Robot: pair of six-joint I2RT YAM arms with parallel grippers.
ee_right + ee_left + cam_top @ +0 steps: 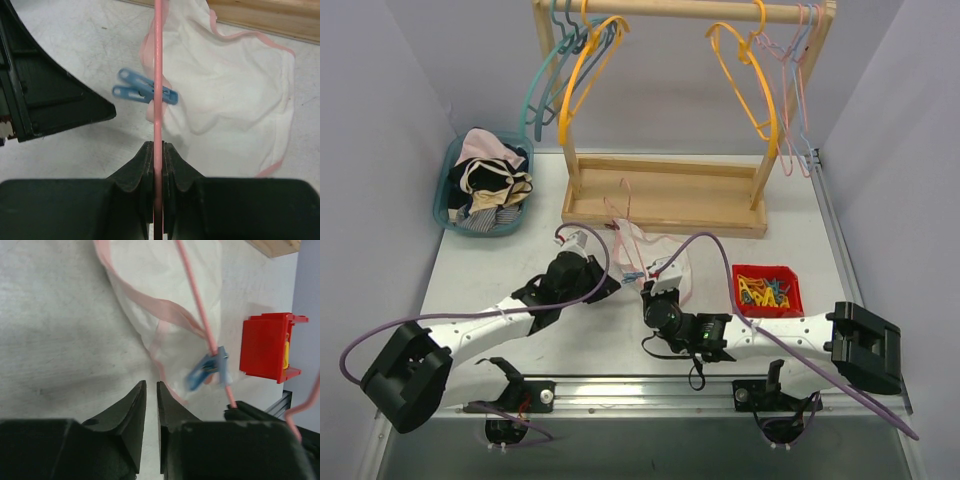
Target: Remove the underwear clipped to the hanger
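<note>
Underwear [235, 90], pale with pink trim, lies spread on the table [490, 260] just in front of the wooden rack [665, 195]. A thin pink hanger [158, 50] crosses its left edge, and 1 blue clip [145, 92] sits on the hanger's rod right where the cloth begins, so the garment is not yet free.

The right gripper [157, 147] has its 2 fingers pressed tight on the pink rod, just below the clip. The left gripper [151, 385] points down at bare table beside the cloth's edge; its fingers are almost together, with only a thin slit between them and nothing in it. In the left wrist view the clip looks blurred and sits to the right of those fingertips, apart from them.

A red bin [262, 347] stands on the table to the right of the underwear. A teal basket [445, 195] heaped with clothes sits at the far left corner.
</note>
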